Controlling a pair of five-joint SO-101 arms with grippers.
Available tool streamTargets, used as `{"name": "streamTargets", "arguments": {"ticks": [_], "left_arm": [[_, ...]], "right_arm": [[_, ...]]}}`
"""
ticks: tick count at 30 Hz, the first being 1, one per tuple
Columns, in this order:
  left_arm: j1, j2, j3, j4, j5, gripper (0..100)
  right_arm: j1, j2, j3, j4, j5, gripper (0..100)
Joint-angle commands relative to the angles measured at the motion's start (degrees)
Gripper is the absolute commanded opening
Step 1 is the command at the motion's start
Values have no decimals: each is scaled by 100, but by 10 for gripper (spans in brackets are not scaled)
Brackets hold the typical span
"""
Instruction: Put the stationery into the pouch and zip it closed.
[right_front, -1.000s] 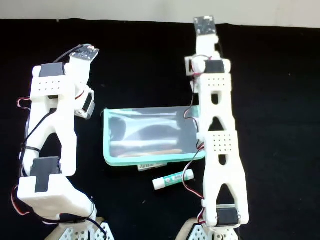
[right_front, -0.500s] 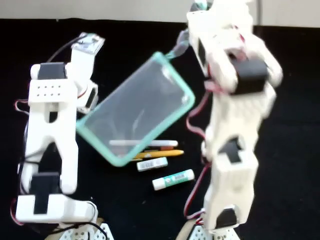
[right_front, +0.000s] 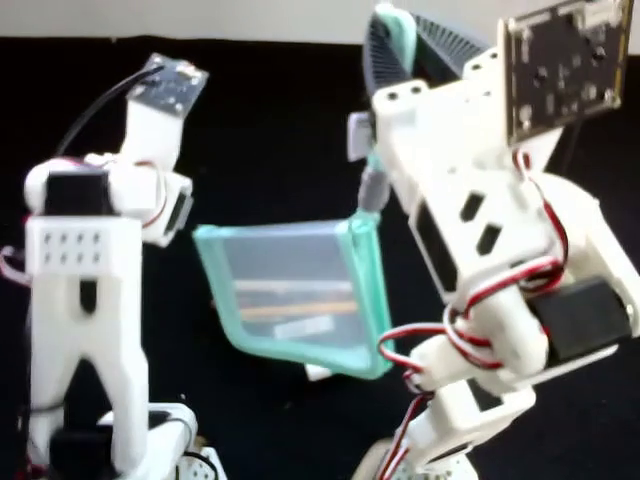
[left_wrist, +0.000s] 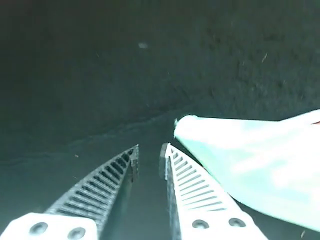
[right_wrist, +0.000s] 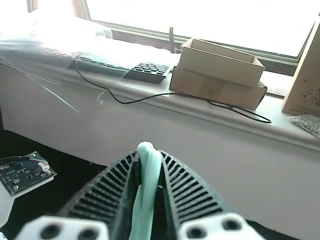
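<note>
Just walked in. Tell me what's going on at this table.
The right gripper is shut on the teal strap of the clear pouch and holds it up off the table. The left gripper, slightly open and empty, sits beside the pouch's corner. Pens show through the pouch. They lie on the table below.

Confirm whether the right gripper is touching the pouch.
Touching. In the right wrist view, the right gripper is shut on the pouch, with its mint-green strap pinched between the two fingers.
</note>
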Motion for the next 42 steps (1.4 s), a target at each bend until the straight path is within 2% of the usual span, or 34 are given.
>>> {"name": "streamTargets", "arguments": {"ticks": [1,4,10,13,22,32,38,42], "left_arm": [[110,-910,75,18,44,109],[110,-1429,409,-18,35,111],[119,-2185,1279,-26,9,111],[110,-2519,1508,-26,9,111],[13,-3451,1103,18,44,113],[-286,-3512,189,62,360,114],[-268,-3495,-338,642,396,242],[-259,-3477,-778,615,668,245]], "right_arm": [[-189,-145,-470,-558,-53,6],[-409,-136,-207,-1165,-35,6],[-435,-163,1323,-2633,-44,6],[-479,-171,1745,-3011,-53,6],[-1332,-163,1842,-3020,-53,6],[-1912,-127,1859,-3020,-53,6],[-1921,-119,1859,-2976,-53,6],[-1921,-127,1859,-2870,-53,6]]}}
